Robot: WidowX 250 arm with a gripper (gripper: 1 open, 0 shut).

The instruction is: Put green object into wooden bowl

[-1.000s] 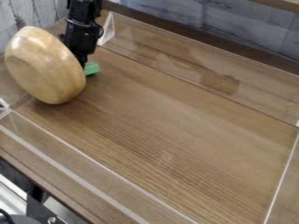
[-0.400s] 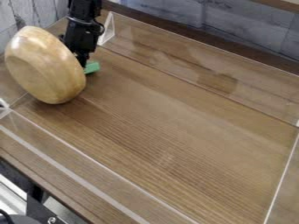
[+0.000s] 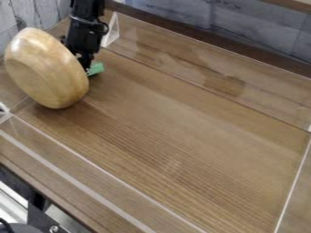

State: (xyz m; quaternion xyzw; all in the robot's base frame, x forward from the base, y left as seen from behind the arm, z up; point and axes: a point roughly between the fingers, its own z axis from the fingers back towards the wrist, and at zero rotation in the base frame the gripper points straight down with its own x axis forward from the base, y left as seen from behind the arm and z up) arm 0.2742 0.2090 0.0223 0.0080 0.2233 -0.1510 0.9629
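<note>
Looking at the far left corner of the desk (image 3: 183, 127), the black pincer (image 3: 87, 64) comes down steeply, with its tips right at the green object (image 3: 94, 69). The jaws are pulled in almost all the way, clenched on that little green block as far as I can make out, though honestly the tips are just a dark blob against the wood, so the exact contact is hard to see. Only a small sliver of the green object shows, poking out at the lower right of the pincer and sitting low at the desk surface; the rest of it is hidden behind the black fingers. The wooden bowl (image 3: 46, 67) is just left of the pincer, practically touching it, and it's tipped so you only see its rounded tan underside with the grain, not the opening. Its left edge sits right at the border of the shot. The arm above the pincer is cut off by the top of the frame. A clear low wall (image 3: 145, 196) runs around the desk, easiest to spot along the near side and the right side, and some dark gear in the bottom left corner is too cropped to identify.
</note>
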